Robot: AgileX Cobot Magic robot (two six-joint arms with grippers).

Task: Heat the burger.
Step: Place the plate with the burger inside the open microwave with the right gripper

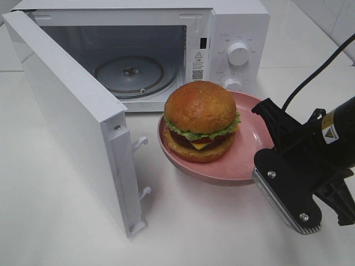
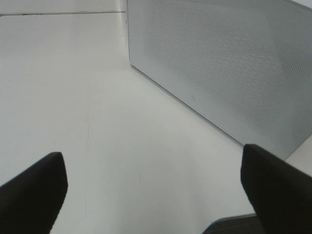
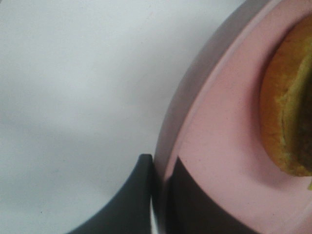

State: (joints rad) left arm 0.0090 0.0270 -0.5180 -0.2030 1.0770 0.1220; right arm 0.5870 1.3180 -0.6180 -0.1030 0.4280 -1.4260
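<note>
The burger (image 1: pixel 201 119), with a golden-brown bun, lettuce, tomato, cheese and patty, sits on a pink plate (image 1: pixel 244 160) just in front of the open microwave (image 1: pixel 238 33). My right gripper (image 1: pixel 262 145) is shut on the plate's right rim. In the right wrist view its fingers (image 3: pixel 146 195) pinch the rim of the plate (image 3: pixel 219 146), with the burger's bun (image 3: pixel 287 112) beyond. My left gripper (image 2: pixel 156 190) is open and empty over bare table, facing a perforated white panel (image 2: pixel 219 63). It is out of the exterior view.
The microwave door (image 1: pixel 66 111) stands wide open to the left, reaching toward the table's front. A glass turntable (image 1: pixel 128 72) lies inside the cavity. Two knobs (image 1: pixel 238 54) are on the control panel. A black cable (image 1: pixel 316 72) runs behind the right arm.
</note>
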